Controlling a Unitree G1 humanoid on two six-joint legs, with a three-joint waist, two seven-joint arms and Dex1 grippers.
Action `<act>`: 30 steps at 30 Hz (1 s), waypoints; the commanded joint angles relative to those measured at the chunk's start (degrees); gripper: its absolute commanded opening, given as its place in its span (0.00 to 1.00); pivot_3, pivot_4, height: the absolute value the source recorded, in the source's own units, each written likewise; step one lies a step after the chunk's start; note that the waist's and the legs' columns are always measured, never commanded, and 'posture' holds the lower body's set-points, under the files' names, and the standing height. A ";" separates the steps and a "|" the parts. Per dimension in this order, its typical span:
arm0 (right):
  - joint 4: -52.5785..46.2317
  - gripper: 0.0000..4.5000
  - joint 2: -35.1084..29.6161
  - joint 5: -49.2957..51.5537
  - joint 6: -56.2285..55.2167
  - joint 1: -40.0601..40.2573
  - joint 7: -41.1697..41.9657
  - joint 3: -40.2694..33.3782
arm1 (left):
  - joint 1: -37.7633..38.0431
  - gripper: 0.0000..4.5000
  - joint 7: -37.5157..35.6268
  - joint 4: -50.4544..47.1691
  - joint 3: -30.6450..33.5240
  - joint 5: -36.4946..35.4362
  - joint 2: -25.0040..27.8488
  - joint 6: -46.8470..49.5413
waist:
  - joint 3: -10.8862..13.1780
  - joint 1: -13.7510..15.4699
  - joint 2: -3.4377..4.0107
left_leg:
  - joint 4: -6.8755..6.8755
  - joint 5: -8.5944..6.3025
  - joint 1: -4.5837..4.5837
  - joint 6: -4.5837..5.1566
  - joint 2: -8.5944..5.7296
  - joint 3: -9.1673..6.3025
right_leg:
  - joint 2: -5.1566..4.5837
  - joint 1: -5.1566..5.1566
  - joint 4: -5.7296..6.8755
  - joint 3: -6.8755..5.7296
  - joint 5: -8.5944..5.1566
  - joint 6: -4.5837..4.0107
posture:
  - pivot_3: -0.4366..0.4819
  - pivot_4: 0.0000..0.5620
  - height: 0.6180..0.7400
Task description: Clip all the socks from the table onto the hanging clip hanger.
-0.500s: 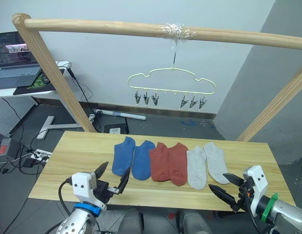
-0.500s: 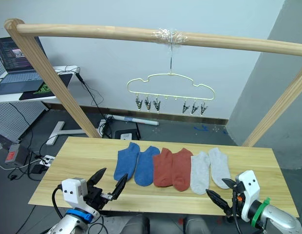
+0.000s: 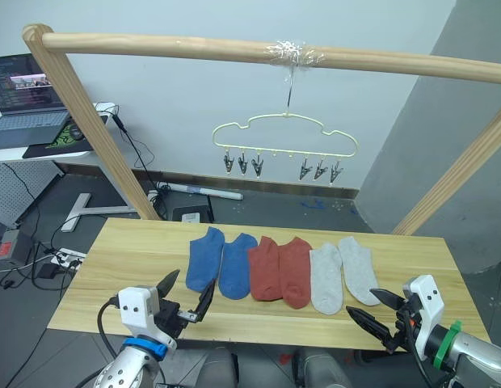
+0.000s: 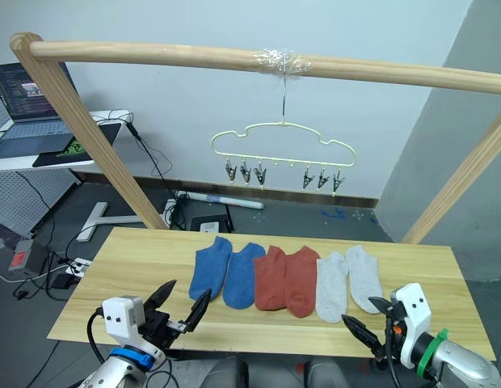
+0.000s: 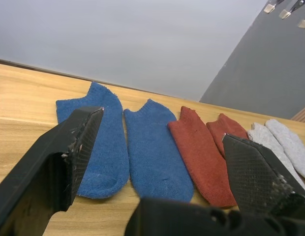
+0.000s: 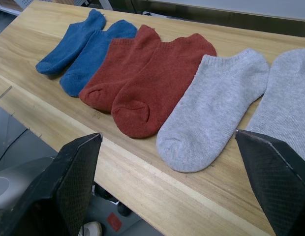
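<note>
Blue, rust-red and light grey soft fabric ankle socks [image 3: 280,271] lie flat in a row, two of each, mid-way across the light yellowish plank worktop [image 3: 121,250]. Pale yellow-green wire clip hanger [image 3: 284,139] hangs from the wooden pole [image 3: 194,47] above, clips bare. Left gripper [image 3: 186,297] and right gripper [image 3: 373,311] both spread wide, empty, at the near edge.

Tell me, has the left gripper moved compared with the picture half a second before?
No. The left gripper sits open at the same spot over the table's near edge, just short of the left blue sock, as before.
</note>
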 commanded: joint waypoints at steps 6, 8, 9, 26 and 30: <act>-2.07 1.00 -0.14 1.40 -0.25 0.60 0.80 -1.13 | -0.73 0.99 1.34 -2.48 1.05 -1.40 0.23 3.13 | -0.03 0.00 -0.02 | 0.01 0.00 0.01 0.00 0.00 0.00 | 0.01 0.00 0.04 0.00 0.00 0.00 | 0.52 0.24 1.00; -2.37 1.00 -0.16 1.89 0.32 0.61 0.70 -1.31 | -1.04 0.99 1.61 -2.75 1.15 -1.65 0.37 3.95 | -0.03 0.00 -0.02 | 0.01 0.00 0.01 0.00 0.00 0.00 | 0.01 0.00 0.04 0.00 0.00 0.00 | 0.52 0.24 1.00; -2.53 1.00 -0.21 2.10 0.65 0.48 0.57 -1.39 | -1.46 0.99 1.79 -2.82 1.34 -1.85 0.50 4.65 | -0.03 0.00 -0.01 | 0.01 0.00 0.01 0.00 0.00 0.00 | 0.01 0.00 0.04 0.00 0.00 0.00 | 0.52 0.24 1.00; -6.37 1.00 -4.69 7.25 8.53 -16.99 -0.72 1.54 | -22.04 0.99 5.71 -3.37 3.98 -2.97 4.93 17.75 | 0.04 0.03 -0.11 | 0.04 0.04 0.04 0.05 -0.05 -0.09 | 0.10 0.06 0.45 0.03 0.05 0.07 | 0.51 0.28 1.00; -5.78 1.00 -5.39 8.37 10.07 -23.56 -0.93 2.78 | -29.46 0.99 7.41 -0.48 3.14 -0.69 4.94 18.40 | 0.05 0.01 -0.09 | 0.04 0.04 0.06 0.05 -0.04 -0.23 | 0.23 0.03 0.65 0.03 0.05 0.07 | 0.51 0.28 1.00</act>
